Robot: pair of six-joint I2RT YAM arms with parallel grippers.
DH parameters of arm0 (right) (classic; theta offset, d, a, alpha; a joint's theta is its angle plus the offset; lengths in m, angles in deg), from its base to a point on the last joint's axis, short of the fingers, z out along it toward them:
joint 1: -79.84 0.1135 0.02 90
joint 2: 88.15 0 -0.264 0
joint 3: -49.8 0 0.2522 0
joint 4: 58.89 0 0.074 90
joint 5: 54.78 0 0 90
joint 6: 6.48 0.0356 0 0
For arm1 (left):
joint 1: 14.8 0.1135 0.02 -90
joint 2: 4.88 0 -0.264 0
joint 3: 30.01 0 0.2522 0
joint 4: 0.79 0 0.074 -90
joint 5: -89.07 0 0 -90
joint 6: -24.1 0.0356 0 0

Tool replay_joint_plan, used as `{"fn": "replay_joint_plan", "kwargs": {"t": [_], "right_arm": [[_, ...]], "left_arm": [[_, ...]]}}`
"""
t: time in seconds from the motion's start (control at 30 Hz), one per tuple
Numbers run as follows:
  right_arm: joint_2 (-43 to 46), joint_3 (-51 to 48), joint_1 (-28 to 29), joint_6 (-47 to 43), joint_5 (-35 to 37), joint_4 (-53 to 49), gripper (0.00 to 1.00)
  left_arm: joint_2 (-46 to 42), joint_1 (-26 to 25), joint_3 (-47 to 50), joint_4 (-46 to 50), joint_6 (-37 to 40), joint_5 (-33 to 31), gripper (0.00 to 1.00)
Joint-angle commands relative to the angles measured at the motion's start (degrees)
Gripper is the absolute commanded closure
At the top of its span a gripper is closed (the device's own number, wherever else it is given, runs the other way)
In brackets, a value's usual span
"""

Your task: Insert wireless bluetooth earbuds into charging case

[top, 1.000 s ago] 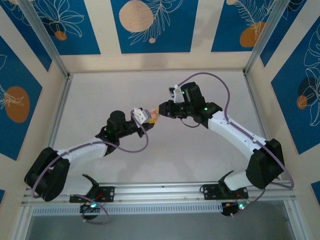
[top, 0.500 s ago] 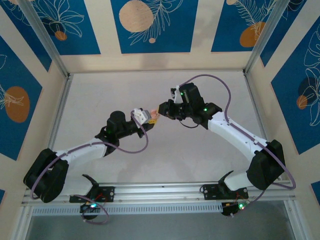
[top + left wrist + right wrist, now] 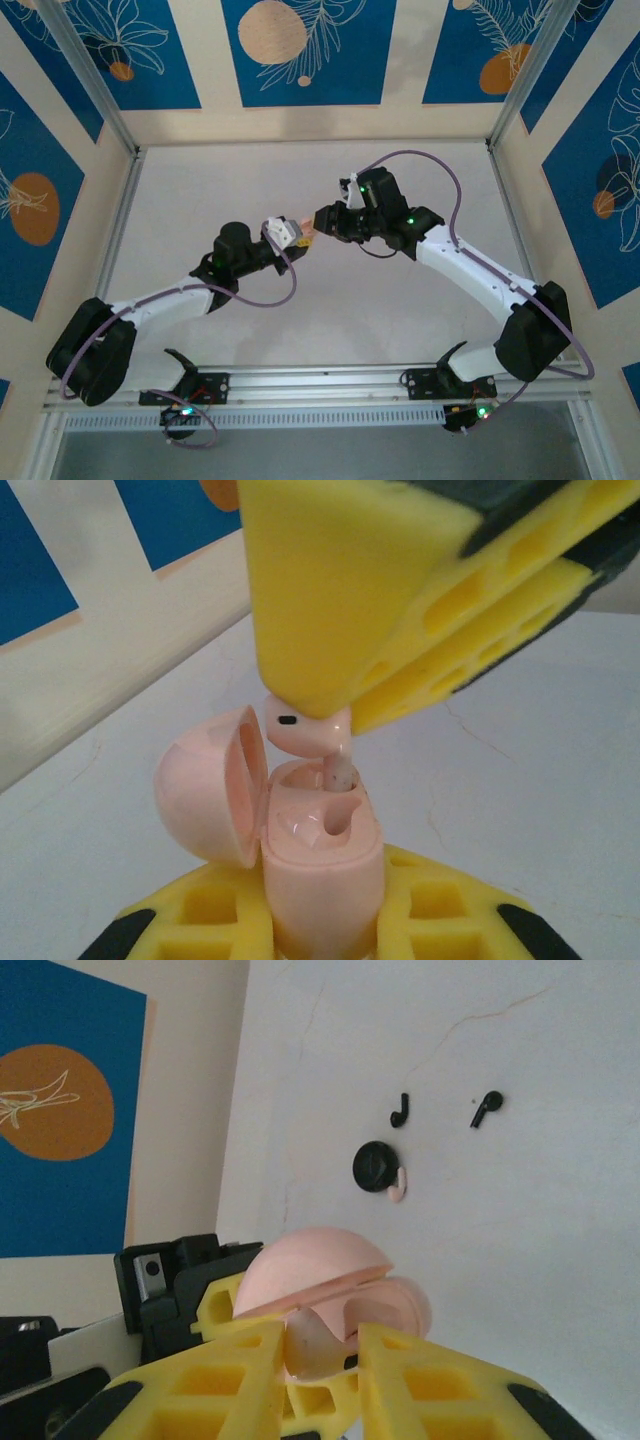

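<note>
a small pale pink plastic earbud (image 3: pixel 300 725) with a black dot on its head stands over the open glossy pink charging case (image 3: pixel 322 875). its short stem points down into a socket of the case; how deep it goes i cannot tell. the head of the earbud sits right at the tips of the yellow perforated fingers of the right gripper (image 3: pixel 335 708), which comes from above. these jaws are narrow and the head touches them, but i cannot tell if they pinch it or only lie against it.

the round hinged lid (image 3: pixel 212 785) of the case is swung open to one side. the case body stands upright between the yellow fingers of the left gripper (image 3: pixel 325 920), whose jaws are closed on its lower part.

in the top view both grippers meet over the middle of the white table (image 3: pixel 200 180), the left arm reaching from the near left, the right arm from the near right.

in the right wrist view, two tiny black comma-shaped earbuds (image 3: pixel 400 1110) (image 3: pixel 487 1108) lie on the table beyond the case, apart from each other. a flat round black disc (image 3: pixel 373 1167) lies nearer to the camera, with a small pale pink piece (image 3: pixel 399 1185) touching its edge. all these are well apart from both jaws.
</note>
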Motion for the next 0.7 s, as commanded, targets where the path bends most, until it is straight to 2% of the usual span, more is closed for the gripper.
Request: {"fn": "replay_joint_plan", "kwargs": {"t": [0.0,0.23,0.43,0.53,0.67], "right_arm": [[2.05,0.78,0.27,-1.19,-2.56,-2.79,0.7],[4.84,0.66,-1.57,-4.02,-2.46,-3.35,0.62],[5.59,0.84,-2.96,-6.58,-3.17,-3.13,0.61],[5.98,0.81,-2.96,-11.65,-3.96,-2.61,0.61],[8.55,-0.62,-3.52,-23.17,-3.14,-0.5,0.6]], "left_arm": [[-1.91,-0.55,-1.86,-3.6,0.82,-1.31,0.83],[-2.06,-0.64,-1.76,-3.77,0.63,-0.63,0.83],[-2.06,-0.66,-1.74,-4.09,0.36,-0.45,0.83],[-1.93,-0.64,-1.78,-4.17,0.25,0.44,0.83],[-2.02,-0.64,-1.76,-4.48,0.05,2.92,0.83]]}}
